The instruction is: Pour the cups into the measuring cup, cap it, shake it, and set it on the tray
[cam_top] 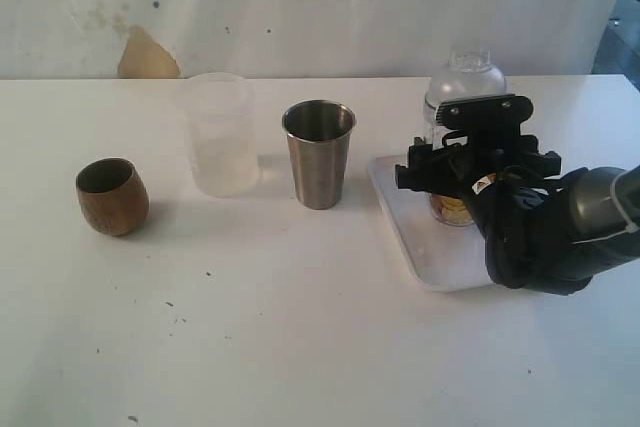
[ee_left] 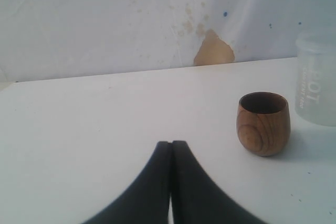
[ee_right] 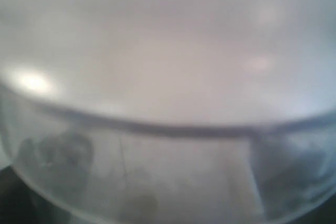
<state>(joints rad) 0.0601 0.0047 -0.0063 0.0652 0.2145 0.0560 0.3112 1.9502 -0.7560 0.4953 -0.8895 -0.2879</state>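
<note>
The clear measuring cup [cam_top: 453,209], with brown contents at its bottom and a clear dome lid [cam_top: 466,75] on top, stands upright on the white tray [cam_top: 430,262] at the right. My right gripper [cam_top: 462,175] is shut on its body. In the right wrist view the measuring cup [ee_right: 168,171] fills the picture as a blur, with dark finger shapes on both sides. The steel tumbler [cam_top: 319,154] stands at the centre. The brown wooden cup [cam_top: 112,197] sits at the far left. My left gripper [ee_left: 171,143] is shut and empty, short of the wooden cup [ee_left: 262,124].
A frosted plastic cup [cam_top: 220,137] stands between the wooden cup and the tumbler, and the frosted cup [ee_left: 317,77] also shows just beyond the wooden cup in the left wrist view. A stained white wall backs the white table [cam_top: 280,327]. The left arm is outside the exterior view.
</note>
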